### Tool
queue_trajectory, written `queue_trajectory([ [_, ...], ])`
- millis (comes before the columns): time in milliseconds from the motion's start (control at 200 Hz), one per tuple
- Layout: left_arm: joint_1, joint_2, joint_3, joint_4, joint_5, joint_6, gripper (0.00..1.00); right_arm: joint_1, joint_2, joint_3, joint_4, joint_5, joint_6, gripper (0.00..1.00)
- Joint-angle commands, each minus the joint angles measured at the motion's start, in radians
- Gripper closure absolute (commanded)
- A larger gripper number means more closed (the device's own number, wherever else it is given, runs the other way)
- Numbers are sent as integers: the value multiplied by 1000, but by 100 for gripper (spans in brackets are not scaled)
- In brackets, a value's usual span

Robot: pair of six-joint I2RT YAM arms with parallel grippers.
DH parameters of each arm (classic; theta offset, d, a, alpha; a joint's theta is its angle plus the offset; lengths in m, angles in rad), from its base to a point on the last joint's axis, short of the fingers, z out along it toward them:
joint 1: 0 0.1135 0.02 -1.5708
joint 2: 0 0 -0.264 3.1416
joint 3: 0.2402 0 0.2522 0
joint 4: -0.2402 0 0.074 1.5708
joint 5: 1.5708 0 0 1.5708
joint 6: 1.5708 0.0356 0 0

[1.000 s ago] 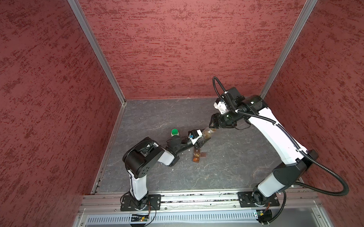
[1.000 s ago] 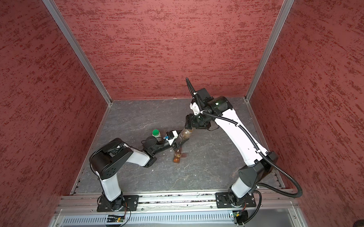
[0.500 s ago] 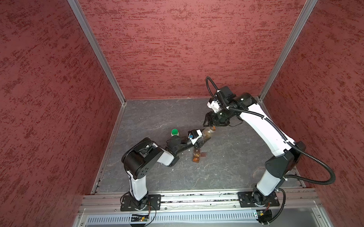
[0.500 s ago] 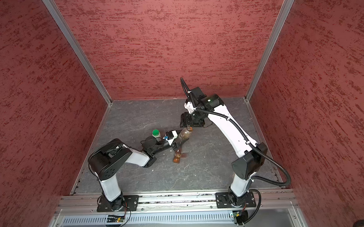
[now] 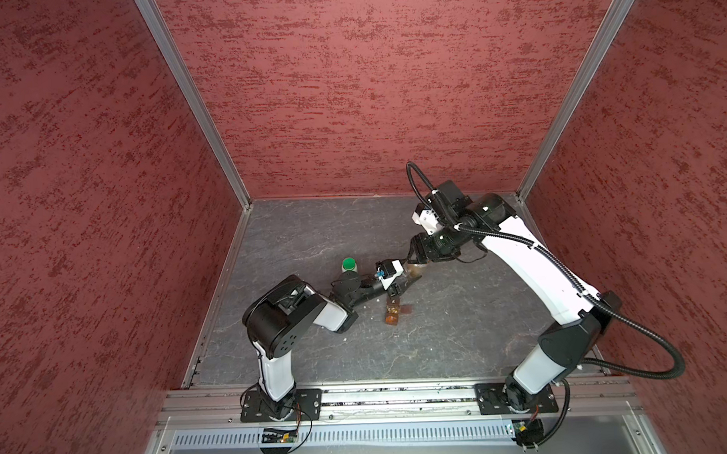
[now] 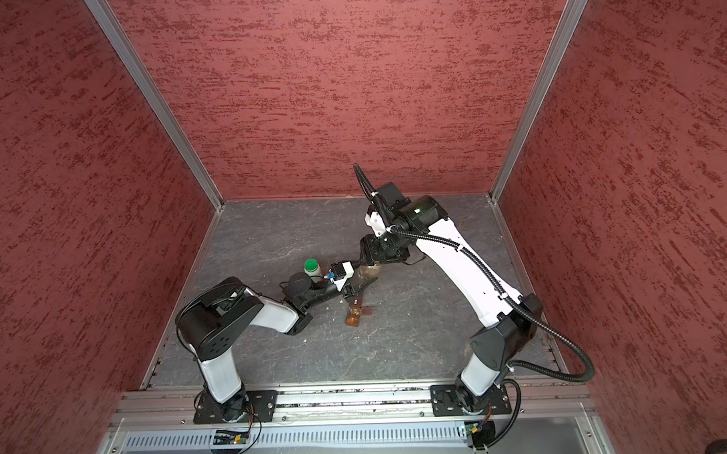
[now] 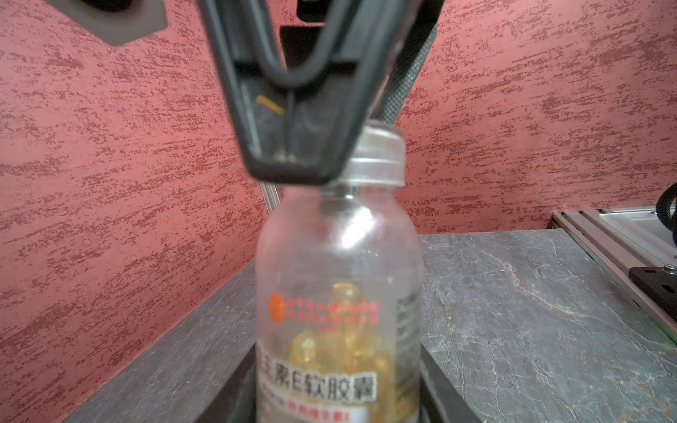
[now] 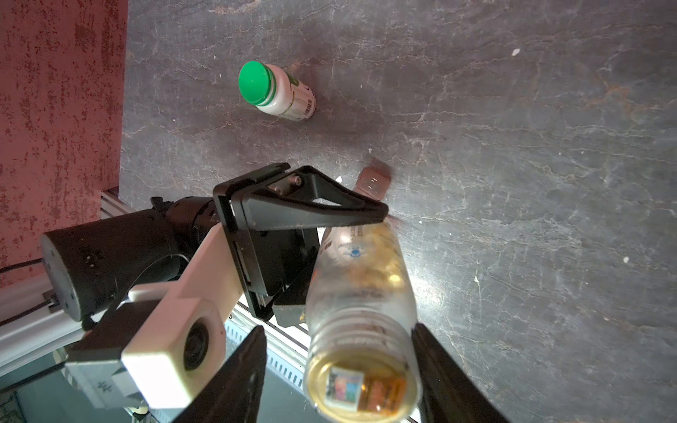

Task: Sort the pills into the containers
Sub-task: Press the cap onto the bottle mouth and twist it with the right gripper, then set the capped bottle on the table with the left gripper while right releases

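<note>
pills: the yellow, translucent pills (image 7: 344, 344) sit low inside the clear bottle (image 7: 337, 256).
container strip: the brown container strip (image 5: 393, 314) lies flat on the worktop (image 7: 531, 329), near the left hand and apart from the bottle. i cannot tell whether any cell is filled.
left hand: the left hand (image 7: 337, 397) pinches the bottle by its lower body, one finger on each side, with the neck tilted toward the right hand.
right hand: the right hand (image 8: 339, 329) is spread astride the cap (image 7: 377, 157). one finger lies against it and a gap shows at the other, so it is not yet clamped.
handling, bottle: i judge it light, smooth plastic that can twist in a two-finger pinch. i would hold the body firmly at the label while the cap is worked.
handling, cap: small and round. i would take it squarely across its sides.
handling, pills: i judge them soft and slick, apt to roll and to pour in a rush. tip slowly.
handling, strip: thin and light, likely to slide if nudged.
other: the green-capped bottle (image 8: 278, 91) stands on the worktop, untouched.
</note>
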Motion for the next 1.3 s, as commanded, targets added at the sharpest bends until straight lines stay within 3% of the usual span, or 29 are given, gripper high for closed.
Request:
queue_trajectory([
  [0,11,-3,-3,-19,-24,-3,100,18,-37,12,-34,15,1,36],
  [195,11,-12,-10,-19,-23,-5,100,14,17,54,-49,76,-6,38],
  [506,12,-19,-23,-19,-28,-2,100,15,34,57,-68,96,-15,55],
  [691,11,-15,-15,-19,-24,-3,100,15,29,44,-55,103,-4,56],
  [1022,1,-16,-17,-19,-32,2,100,13,22,14,40,39,91,66],
  [1197,0,-17,-23,-18,-47,8,100,11,21,20,26,77,109,68],
  [1297,-1,-18,-25,-19,-49,10,70,11,21,22,11,102,109,69],
])
